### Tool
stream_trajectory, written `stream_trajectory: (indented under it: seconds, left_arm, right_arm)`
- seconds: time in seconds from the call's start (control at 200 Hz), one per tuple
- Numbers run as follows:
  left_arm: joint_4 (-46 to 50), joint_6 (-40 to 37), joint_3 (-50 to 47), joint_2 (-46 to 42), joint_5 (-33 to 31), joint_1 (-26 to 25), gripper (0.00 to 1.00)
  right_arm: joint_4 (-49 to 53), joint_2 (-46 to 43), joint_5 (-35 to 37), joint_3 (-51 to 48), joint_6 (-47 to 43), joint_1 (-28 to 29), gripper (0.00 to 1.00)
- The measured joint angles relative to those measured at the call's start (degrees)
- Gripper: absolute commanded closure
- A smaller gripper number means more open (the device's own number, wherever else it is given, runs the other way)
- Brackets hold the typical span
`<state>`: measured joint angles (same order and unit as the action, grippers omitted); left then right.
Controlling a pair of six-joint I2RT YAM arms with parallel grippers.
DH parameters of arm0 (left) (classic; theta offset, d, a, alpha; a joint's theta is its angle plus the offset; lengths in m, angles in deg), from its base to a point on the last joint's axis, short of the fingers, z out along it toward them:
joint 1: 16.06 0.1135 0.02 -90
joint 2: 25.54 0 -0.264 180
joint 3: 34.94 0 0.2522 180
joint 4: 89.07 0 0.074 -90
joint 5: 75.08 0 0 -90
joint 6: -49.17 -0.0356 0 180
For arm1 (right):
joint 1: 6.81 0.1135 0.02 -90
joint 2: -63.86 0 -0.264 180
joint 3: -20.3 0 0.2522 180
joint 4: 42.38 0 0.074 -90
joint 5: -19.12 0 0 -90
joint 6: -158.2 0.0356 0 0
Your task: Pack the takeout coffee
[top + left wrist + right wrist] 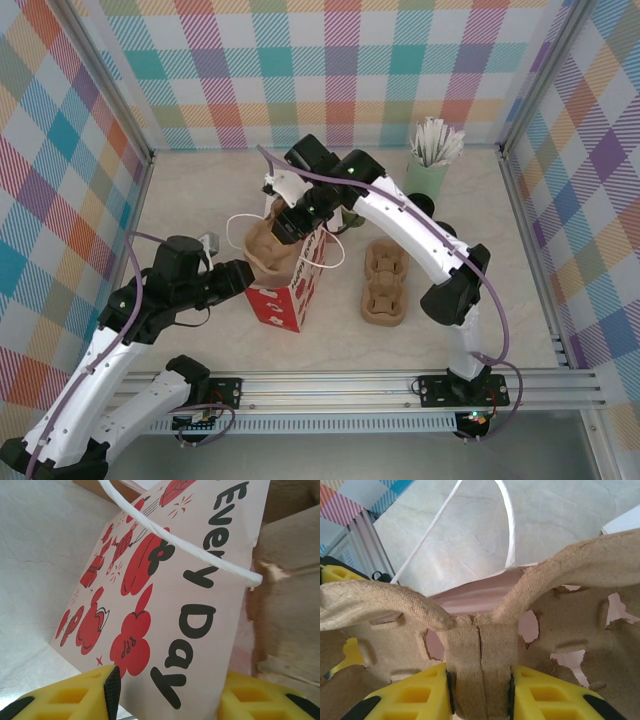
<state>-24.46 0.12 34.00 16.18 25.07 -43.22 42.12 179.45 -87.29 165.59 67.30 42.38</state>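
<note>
Packing station, mid-job: the right pincer [480, 690] is closed on the centre ridge of a moulded pulp cup carrier [580, 565], holding it over the mouth of the printed paper bag [295, 295]. The left pincer [167, 695] stands about half open, astride the bag's upper edge. Its yellow fingers [75, 695] flank the paper, but whether they press it cannot be told.

The takeout coffee [350, 218] appears to be the sliver of dark green just past the right forearm, on the counter [200, 190] beside the bag's far corner. It is too hidden to be sure. A second carrier [385, 283] lies on the counter to the right of the bag, and the tumbler of white sticks [427, 175] stands at the back.

The cup looks light and thin-walled, and is likely to buckle under a hard squeeze. The safest hold is probably a gentle one round the body below the rim, kept upright.
</note>
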Motion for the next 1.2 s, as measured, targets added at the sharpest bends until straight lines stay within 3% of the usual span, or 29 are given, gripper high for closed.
stream_trajectory:
  seconds: [0.685,1.2]
  left_arm:
    - [-0.2,-0.1,0.6,2.2,0.9,0.0,0.54]
    - [2.8,-2.0,4.3,3.5,0.1,0.0,0.44]
  right_arm:
    - [2.9,0.0,8.3,-2.1,-5.4,2.3,0.71]
    - [5.7,0.0,13.0,-2.5,-7.8,3.3,0.71]
